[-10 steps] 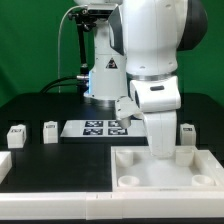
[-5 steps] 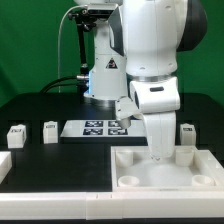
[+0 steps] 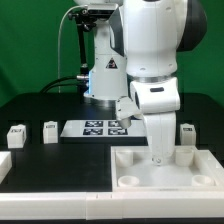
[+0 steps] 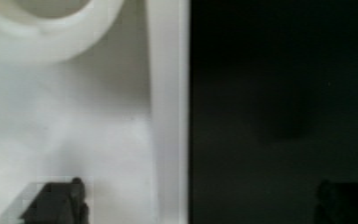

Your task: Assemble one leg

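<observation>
Three small white legs with tags stand on the black table: two at the exterior view's left [image 3: 14, 133] [image 3: 50, 130] and one at its right [image 3: 186, 133]. My gripper [image 3: 158, 154] hangs low over the back edge of the large white panel [image 3: 165, 172], apart from every leg. In the wrist view the gripper [image 4: 199, 205] is open and empty. One fingertip [image 4: 55, 201] is over the white panel [image 4: 69, 110] and the other is over the black table. A round socket [image 4: 51, 8] of the panel shows at the frame's edge.
The marker board [image 3: 97, 128] lies flat behind the panel, between the legs. Another white part [image 3: 3, 165] sits at the exterior view's left edge. The arm's base stands at the back.
</observation>
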Tool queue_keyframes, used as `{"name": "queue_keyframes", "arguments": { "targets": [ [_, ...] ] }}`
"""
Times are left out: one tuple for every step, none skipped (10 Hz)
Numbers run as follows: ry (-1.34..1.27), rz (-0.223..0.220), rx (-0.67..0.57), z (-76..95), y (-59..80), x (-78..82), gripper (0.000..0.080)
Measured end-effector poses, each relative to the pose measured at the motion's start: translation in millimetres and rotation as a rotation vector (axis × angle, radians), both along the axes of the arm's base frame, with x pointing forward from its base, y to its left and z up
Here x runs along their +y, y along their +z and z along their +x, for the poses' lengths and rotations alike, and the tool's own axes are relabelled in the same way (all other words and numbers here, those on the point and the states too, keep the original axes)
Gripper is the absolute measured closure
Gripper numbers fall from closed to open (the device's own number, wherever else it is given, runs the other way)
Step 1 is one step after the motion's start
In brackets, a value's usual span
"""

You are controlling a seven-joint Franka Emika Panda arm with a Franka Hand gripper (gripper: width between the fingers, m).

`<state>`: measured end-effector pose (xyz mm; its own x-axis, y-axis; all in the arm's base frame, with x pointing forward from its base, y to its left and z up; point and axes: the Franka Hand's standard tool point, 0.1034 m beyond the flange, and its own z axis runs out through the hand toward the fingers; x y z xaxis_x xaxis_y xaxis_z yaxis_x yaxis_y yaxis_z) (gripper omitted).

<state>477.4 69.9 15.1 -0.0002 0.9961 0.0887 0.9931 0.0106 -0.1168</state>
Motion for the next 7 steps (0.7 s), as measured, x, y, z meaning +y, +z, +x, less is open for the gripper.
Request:
{"name": "queue_keyframes", "arguments": {
  "targets": [
    [-0.013,-0.009,-0.004,-6.1,7.8,-2.0,0.0150],
    [-0.026,-0.020,-0.008,-16.1,16.5,-4.9,0.0150],
    [-0.031,-0.030,-0.014,-24.3,25.4,-9.0,0.0150],
    [-0.040,-0.041,-0.028,-33.0,37.5,-15.0,0.0150],
    [-0.070,-0.049,-0.034,-39.5,41.7,-18.1,0.0150],
    [-0.094,-0.049,-0.027,-38.6,38.2,-17.0,0.0150],
    [-0.094,-0.049,-0.025,-38.6,37.2,-17.7,0.0150]
  ]
}}
